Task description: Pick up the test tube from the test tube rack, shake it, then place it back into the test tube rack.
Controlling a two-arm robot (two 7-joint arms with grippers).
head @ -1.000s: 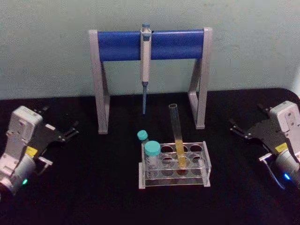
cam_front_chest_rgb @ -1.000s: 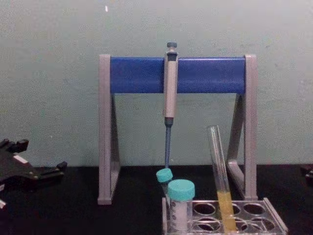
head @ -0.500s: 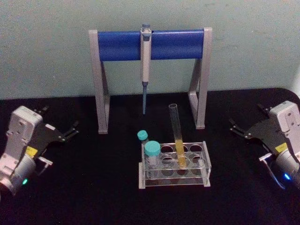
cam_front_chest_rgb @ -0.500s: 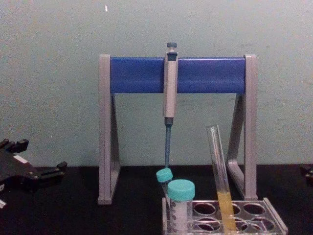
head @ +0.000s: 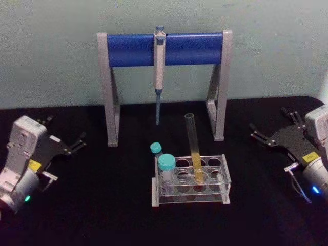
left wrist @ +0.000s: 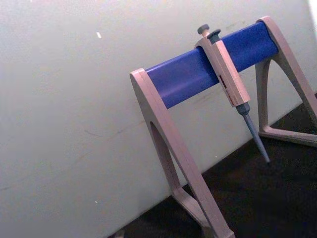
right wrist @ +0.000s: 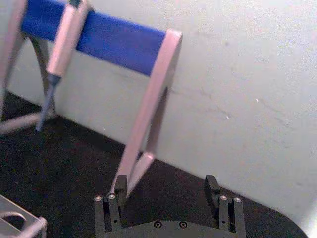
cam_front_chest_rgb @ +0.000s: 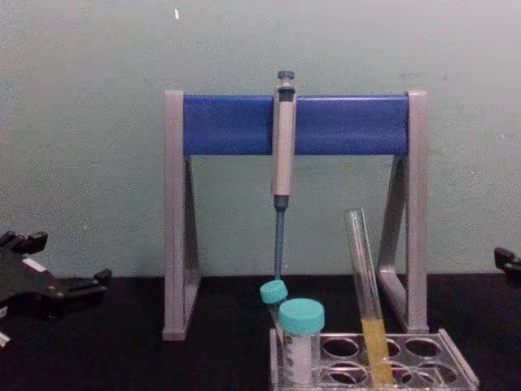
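The test tube [head: 193, 148] stands tilted in the clear test tube rack [head: 224, 177] at the table's middle, with yellow liquid in its lower part. From the chest view the test tube [cam_front_chest_rgb: 365, 285] leans left in the test tube rack [cam_front_chest_rgb: 456, 371]. My right gripper [head: 267, 122] hovers open to the right of the rack, well apart from it, and its open jaws [right wrist: 166, 191] hold nothing. My left gripper [head: 65, 130] rests open at the far left, also empty, and its dark fingers [cam_front_chest_rgb: 89, 283] show low at the chest view's left edge.
A grey-and-blue pipette stand [head: 128, 49] with a hanging pipette [head: 159, 66] stands behind the rack against the wall. Two teal-capped tubes [head: 166, 164] sit in the rack's left end. Black tabletop lies on both sides of the rack.
My right gripper has risen a little and shifted slightly. The left gripper, the tube and the rack have not moved.
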